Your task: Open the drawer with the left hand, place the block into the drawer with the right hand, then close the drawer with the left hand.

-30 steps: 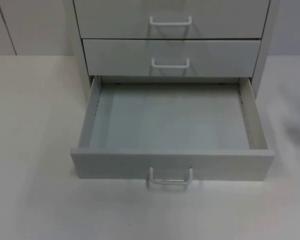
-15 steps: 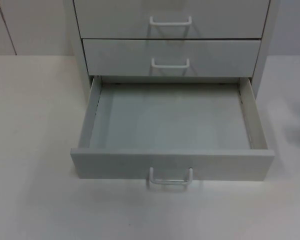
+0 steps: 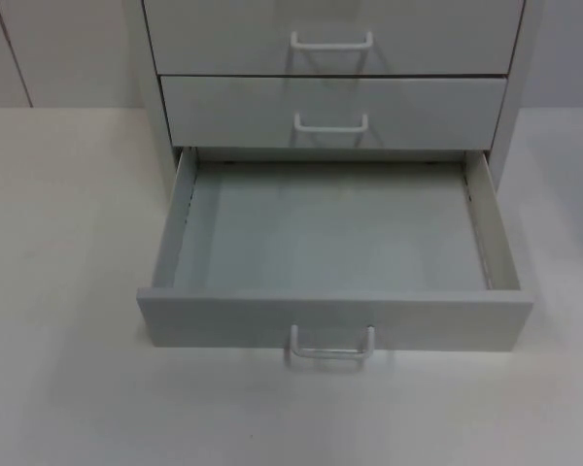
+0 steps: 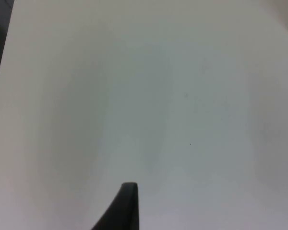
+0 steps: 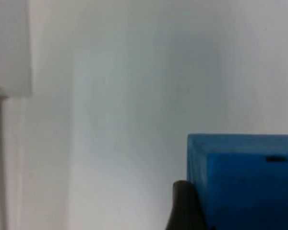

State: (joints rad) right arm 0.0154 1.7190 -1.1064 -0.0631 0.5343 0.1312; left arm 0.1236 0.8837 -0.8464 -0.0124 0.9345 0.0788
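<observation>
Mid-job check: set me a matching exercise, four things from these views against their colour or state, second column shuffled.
Things:
1. bottom drawer
2. middle drawer
3. block
4. table top

States:
A. blue, beside the right pincer's fingertip
B. white, bare under the left pincer's fingertip
C. pulled open, nothing inside
D. closed, handle at its front

Pairs: 1-C, 2-D, 3-A, 4-B
</observation>
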